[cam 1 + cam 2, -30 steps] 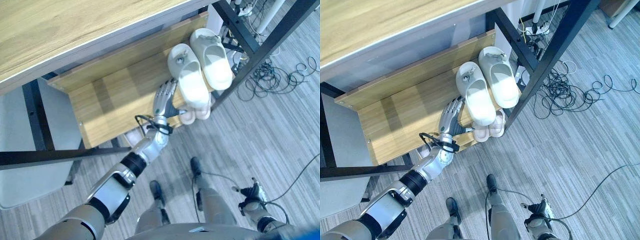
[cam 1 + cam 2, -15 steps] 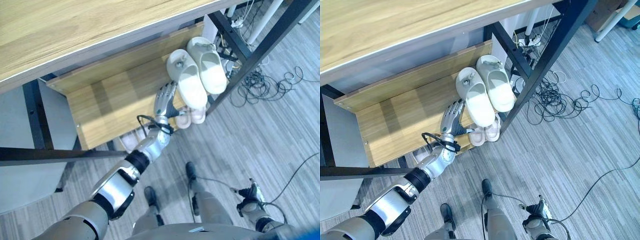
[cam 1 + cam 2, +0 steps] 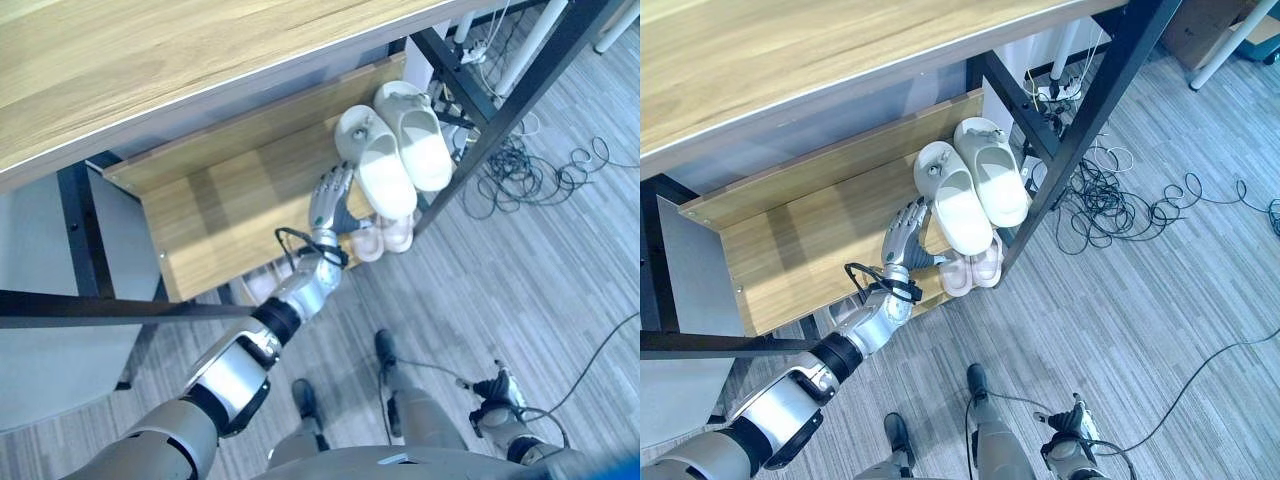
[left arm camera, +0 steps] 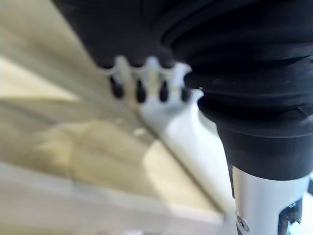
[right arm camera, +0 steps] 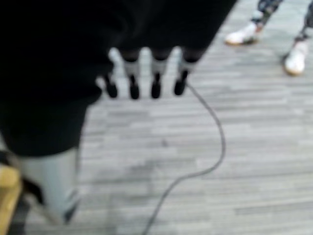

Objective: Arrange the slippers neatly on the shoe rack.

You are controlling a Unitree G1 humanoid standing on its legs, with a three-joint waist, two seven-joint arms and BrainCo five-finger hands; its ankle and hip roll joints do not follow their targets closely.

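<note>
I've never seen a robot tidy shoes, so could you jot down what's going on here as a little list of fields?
Setting: wooden shoe rack with a black frame, under a wooden tabletop
On the shelf: pair of white slippers, side by side at the shelf's right end
Lower level: pair of pink slippers, partly hidden beneath the white ones
Left hand: fingers straight, resting against the near side of the white pair
Right hand: hangs low beside the robot, above the floor, holding nothing
Floor: grey planks; a person's shoes nearby
</note>
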